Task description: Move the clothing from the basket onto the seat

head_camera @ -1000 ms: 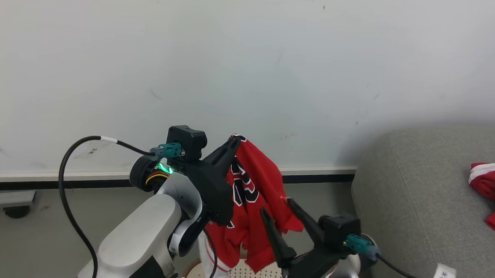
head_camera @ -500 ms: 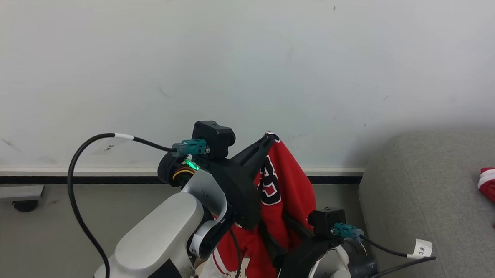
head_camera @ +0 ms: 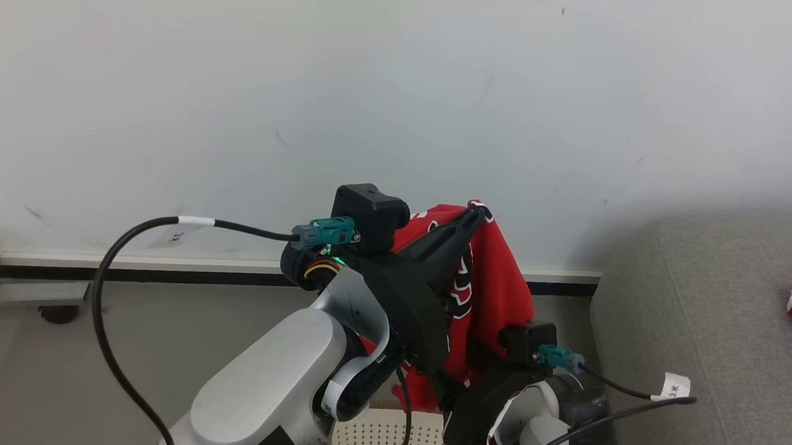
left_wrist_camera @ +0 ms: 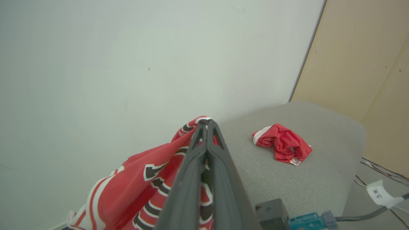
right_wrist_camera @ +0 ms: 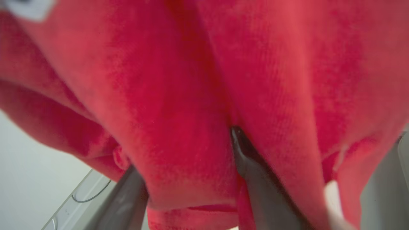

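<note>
Jersey (head_camera: 500, 290) hung from my clamped left fingers (left_wrist_camera: 207, 124), right fingers (right_wrist_camera: 250, 164) spread beneath; it likely needed carrying high onto the seat (head_camera: 699, 316).

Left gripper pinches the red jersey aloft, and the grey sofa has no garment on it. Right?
Not quite. The left gripper does pinch the jersey aloft, but the sofa is not bare: the left wrist view shows a crumpled red garment lying on it.
</note>
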